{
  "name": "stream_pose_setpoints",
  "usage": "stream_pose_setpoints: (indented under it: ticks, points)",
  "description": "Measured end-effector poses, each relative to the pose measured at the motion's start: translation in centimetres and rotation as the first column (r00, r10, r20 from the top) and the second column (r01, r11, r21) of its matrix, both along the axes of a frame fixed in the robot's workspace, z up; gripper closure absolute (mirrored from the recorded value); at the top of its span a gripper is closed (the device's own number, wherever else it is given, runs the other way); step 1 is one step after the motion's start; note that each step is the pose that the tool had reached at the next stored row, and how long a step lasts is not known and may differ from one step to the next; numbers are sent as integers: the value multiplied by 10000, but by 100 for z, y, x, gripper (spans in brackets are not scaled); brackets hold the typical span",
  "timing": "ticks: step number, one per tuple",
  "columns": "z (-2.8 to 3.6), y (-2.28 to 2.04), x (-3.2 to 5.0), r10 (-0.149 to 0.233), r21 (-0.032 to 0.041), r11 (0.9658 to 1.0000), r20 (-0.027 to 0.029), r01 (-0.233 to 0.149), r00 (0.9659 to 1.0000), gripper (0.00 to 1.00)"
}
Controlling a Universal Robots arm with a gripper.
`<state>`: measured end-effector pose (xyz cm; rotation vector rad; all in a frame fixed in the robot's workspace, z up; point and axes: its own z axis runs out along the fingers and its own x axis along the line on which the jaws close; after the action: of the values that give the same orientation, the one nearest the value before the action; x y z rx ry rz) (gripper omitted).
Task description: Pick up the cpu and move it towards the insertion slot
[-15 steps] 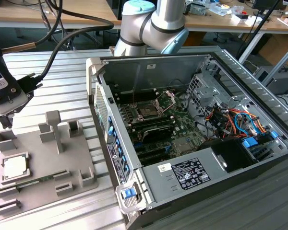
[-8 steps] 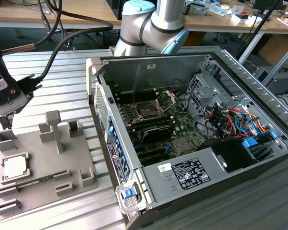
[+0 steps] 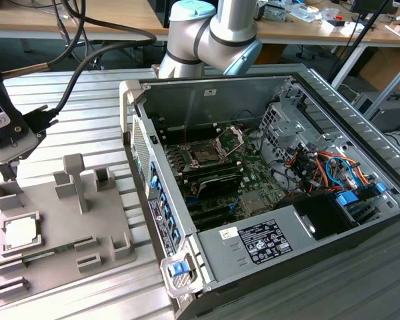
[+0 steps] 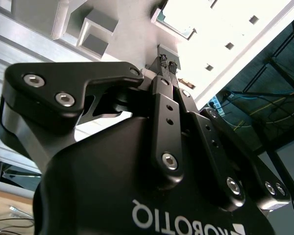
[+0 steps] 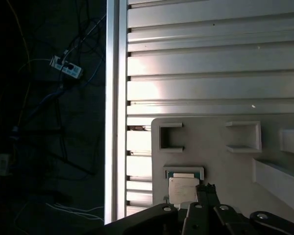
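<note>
A: Gripper (image 4: 167,66) state?

B: Clenched. Fingertips (image 4: 162,63) pressed side by side in the second wrist view, nothing held between them.

A: Location of gripper?

B: At the exterior view's far left, poised over the far corner of the grey fixture tray (image 3: 60,227). Above the tray surface; not touching it.

A: Location of cpu (image 3: 20,233)?

B: Flat in its square recess on the tray, silvery top up, near the tray's edge on the exterior view's left. Not lifted. In the first wrist view, seated in the framed recess just beside the fingertips.

A: Anything else on the tray?

B: Long green memory stick (image 3: 43,253) lying just beside the cpu recess, toward the near edge. Several upright grey blocks further along the tray.

A: Insertion slot (image 3: 205,157)?

B: On the motherboard inside the open computer case (image 3: 130,100), well apart from the cpu and to the exterior view's right of the tray. Hinged metal bracket (image 3: 231,138) raised, dark socket square exposed.

A: Support?

B: Tray and case both on the ribbed aluminium worktop (image 3: 87,113).
</note>
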<state>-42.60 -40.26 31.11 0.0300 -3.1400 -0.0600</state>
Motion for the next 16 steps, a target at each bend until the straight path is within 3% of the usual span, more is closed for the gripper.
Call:
stream_pose_setpoints:
  ticks: [16]
  points:
    - [-54,0,-13,0,0,10000,0,0,10000,89]
